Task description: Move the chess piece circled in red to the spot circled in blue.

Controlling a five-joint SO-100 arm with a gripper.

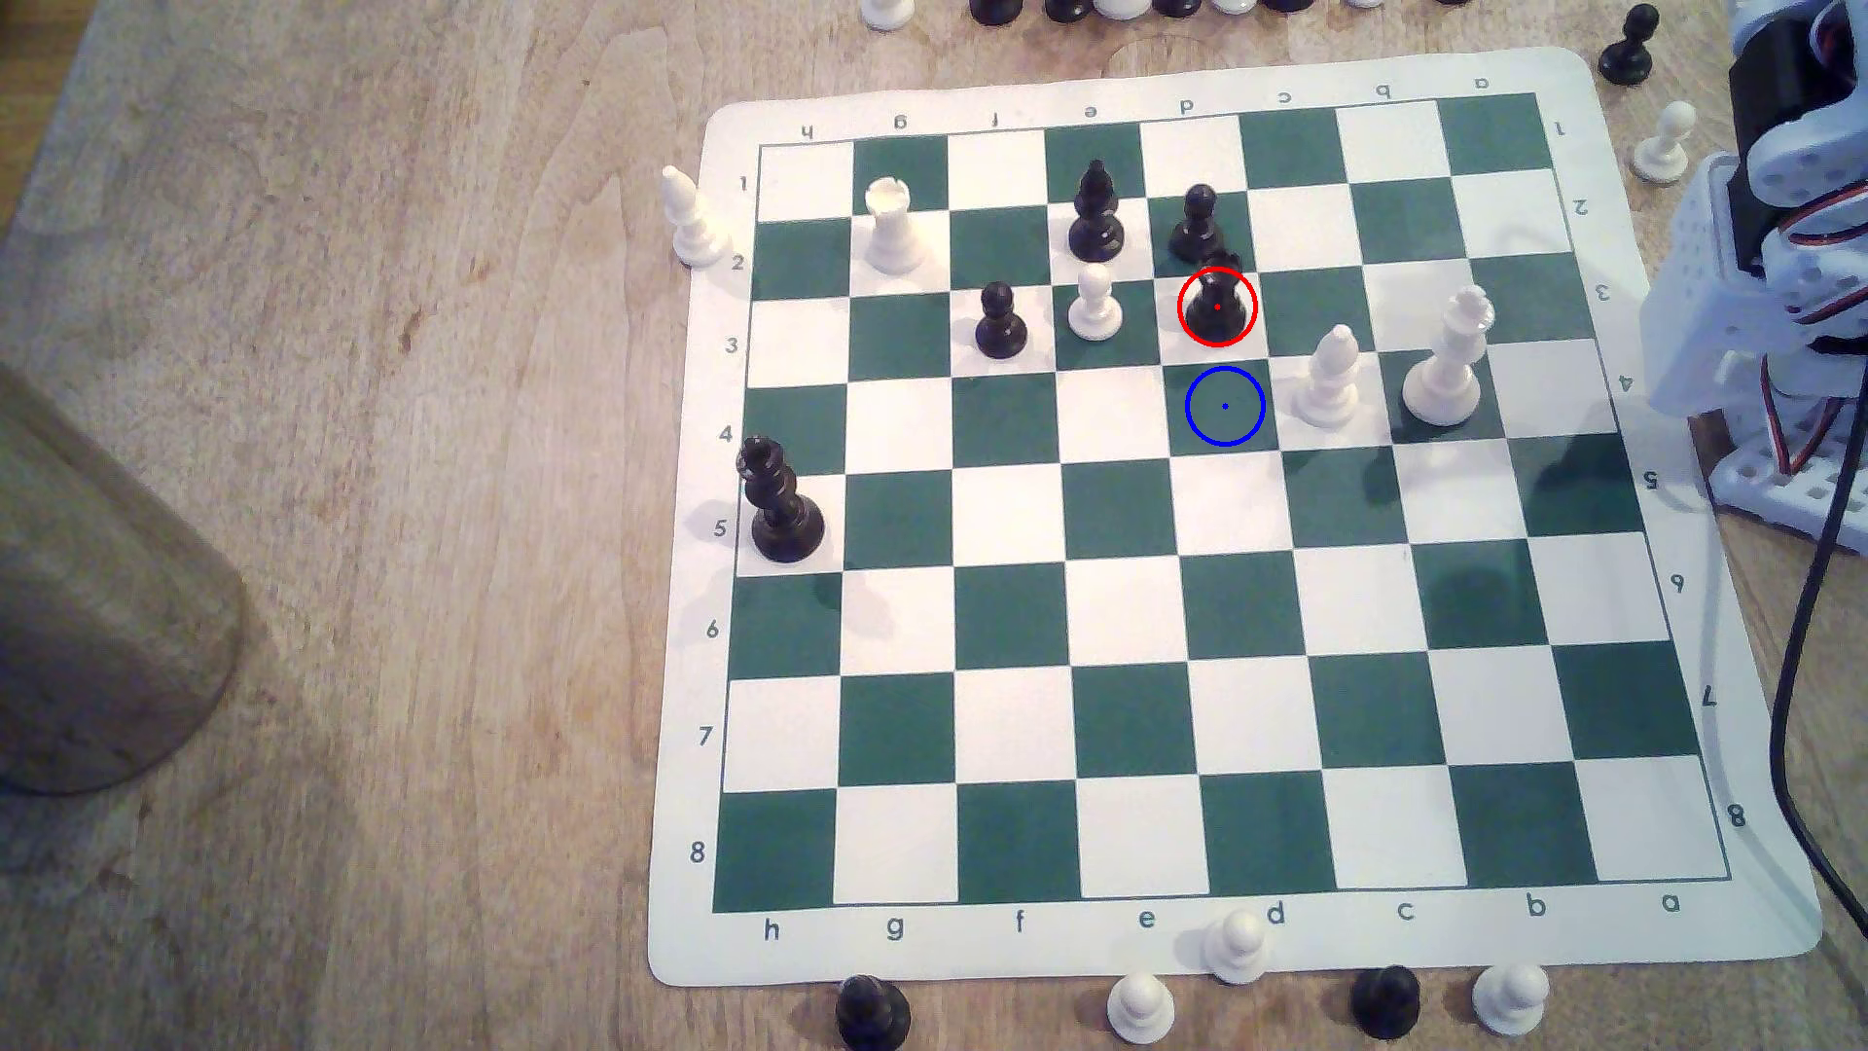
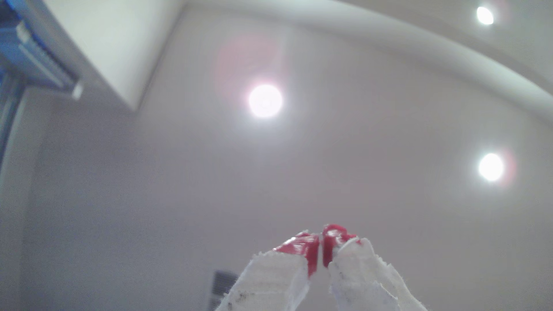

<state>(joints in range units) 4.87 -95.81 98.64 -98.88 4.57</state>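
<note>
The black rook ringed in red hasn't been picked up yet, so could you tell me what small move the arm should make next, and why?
Probably swing the gripper down toward the black rook. The wrist view looks up at ceiling lights with the red tips together and empty, while the rook stands on its white square, next to the blue-ringed square.

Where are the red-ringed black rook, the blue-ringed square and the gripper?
Black rook [image 1: 1217, 303]: exterior view, on its body.
Blue-ringed square [image 1: 1224, 405]: exterior view, on its bare green centre.
Gripper [image 2: 320, 239]: wrist view, between its red fingertips.
</note>
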